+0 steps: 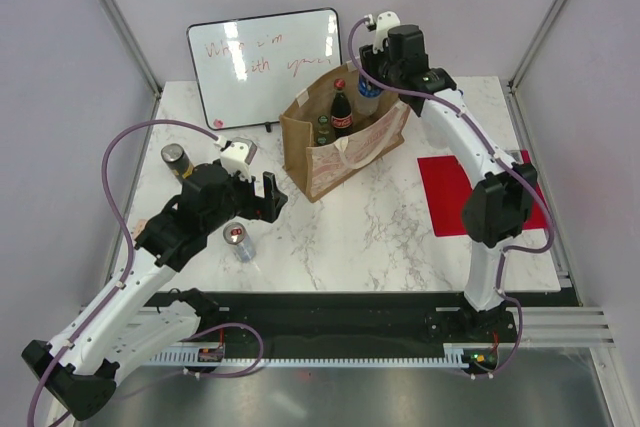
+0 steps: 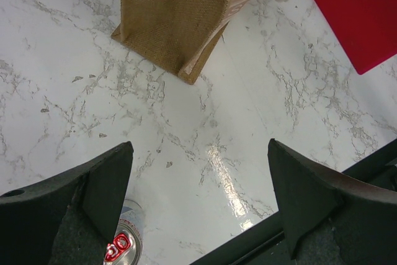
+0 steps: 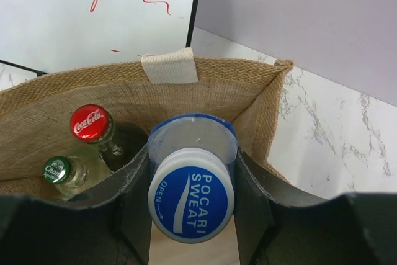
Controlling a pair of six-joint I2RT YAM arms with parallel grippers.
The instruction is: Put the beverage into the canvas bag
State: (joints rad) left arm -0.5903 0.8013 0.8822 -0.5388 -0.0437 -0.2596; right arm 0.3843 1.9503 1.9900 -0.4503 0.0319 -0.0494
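The right end effector (image 3: 191, 181) clamps a blue-capped plastic bottle (image 3: 191, 197) just below its cap, at the open mouth of the canvas bag (image 3: 248, 85) beneath. The bottle is likely smooth, squashy and heavy if full. The left end effector (image 2: 198, 197) gapes wide and empty.

The light is bright, even and comes from overhead. In the top view, white glare patches wash out part of the whiteboard (image 1: 262, 62) at upper centre, and the frame posts (image 1: 115, 22) splay toward the corners. In the left wrist view, a glossy streak shines on the marble table (image 2: 93, 79) at lower centre. The canvas bag (image 2: 167, 17) casts only a thin, soft shadow. The left gripper (image 2: 200, 147) shows near-black, soft-edged fingers (image 2: 93, 197). In the right wrist view, the Pocari Sweat bottle (image 3: 191, 181) is sharp, and the right gripper (image 3: 191, 172) is underexposed along the bottom.
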